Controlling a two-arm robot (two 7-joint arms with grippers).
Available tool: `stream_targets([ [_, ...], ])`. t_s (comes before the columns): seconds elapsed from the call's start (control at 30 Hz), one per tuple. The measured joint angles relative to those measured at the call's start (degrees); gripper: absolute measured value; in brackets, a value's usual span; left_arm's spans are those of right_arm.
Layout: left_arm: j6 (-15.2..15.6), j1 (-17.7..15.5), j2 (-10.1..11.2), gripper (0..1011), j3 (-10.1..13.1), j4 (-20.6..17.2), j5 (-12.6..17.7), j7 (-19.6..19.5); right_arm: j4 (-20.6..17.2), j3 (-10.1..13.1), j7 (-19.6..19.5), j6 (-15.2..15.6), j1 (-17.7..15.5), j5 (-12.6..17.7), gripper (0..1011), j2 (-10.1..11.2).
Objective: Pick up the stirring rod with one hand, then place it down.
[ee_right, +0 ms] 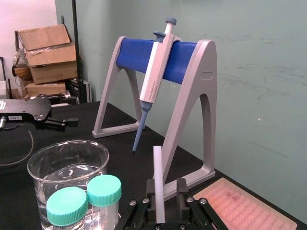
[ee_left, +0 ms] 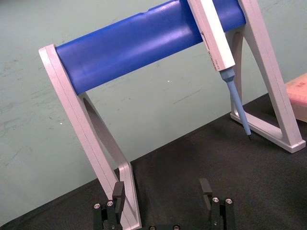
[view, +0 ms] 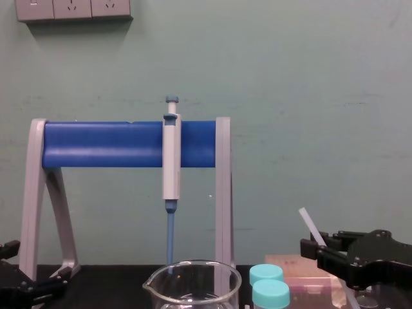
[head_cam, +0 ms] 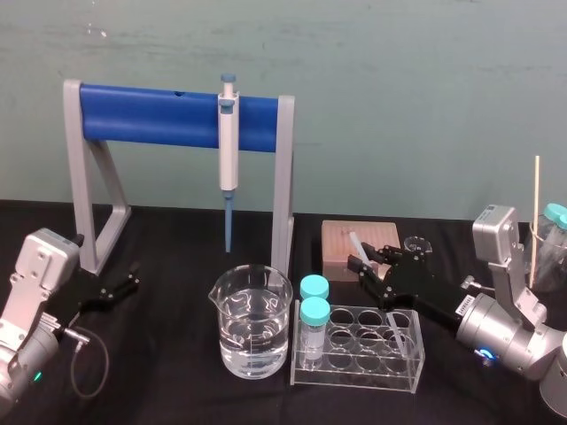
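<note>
The stirring rod (ee_right: pixel 159 172), translucent white and pencil-thick, stands tilted between the fingers of my right gripper (ee_right: pixel 166 188). One finger lies against it and a narrow gap shows at the other, so the jaws are open around it. In the head view the right gripper (head_cam: pixel 365 266) is in front of the pink block, with the stirring rod (head_cam: pixel 354 241) sticking up out of it. The chest view shows the stirring rod (view: pixel 308 225) slanting up from the right gripper (view: pixel 315 250). My left gripper (head_cam: pixel 127 285) rests open at the left, by the stand's foot.
A blue and grey stand (head_cam: pixel 177 115) holds a pipette (head_cam: pixel 229 142). A beaker of water (head_cam: pixel 251 323) sits in front of it. Beside the beaker is a clear tube rack (head_cam: pixel 359 350) with two teal-capped vials (head_cam: pixel 314 314). A pink block (head_cam: pixel 341 243) and a thin stick (head_cam: pixel 536 212) stand at the right.
</note>
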Motion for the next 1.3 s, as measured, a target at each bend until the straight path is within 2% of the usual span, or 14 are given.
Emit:
stream_targets([
  [0.13, 0.0, 0.0, 0.0, 1000, 0.0, 0.0, 0.0, 0.0, 0.0, 0.0, -0.02, 0.0, 0.0, 0.0, 146, 0.0],
  [0.27, 0.0, 0.0, 0.0, 1000, 0.0, 0.0, 0.0, 0.0, 0.0, 0.0, -0.04, 0.0, 0.0, 0.0, 72, 0.0],
  [0.77, 0.0, 0.0, 0.0, 1000, 0.0, 0.0, 0.0, 0.0, -0.12, 0.35, -0.11, -0.12, -0.23, -0.24, 71, -0.1],
  [1.0, 0.0, 0.0, 0.0, 1001, 0.0, 0.0, 0.0, 0.0, -1.84, 1.94, -1.23, -2.63, -1.2, -2.22, 71, -0.43],
  [1.3, 0.0, 0.0, 0.0, 1000, 0.0, 0.0, 0.0, 0.0, -3.66, 4.04, -1.61, -5.09, -1.89, -2.93, 71, -1.54],
])
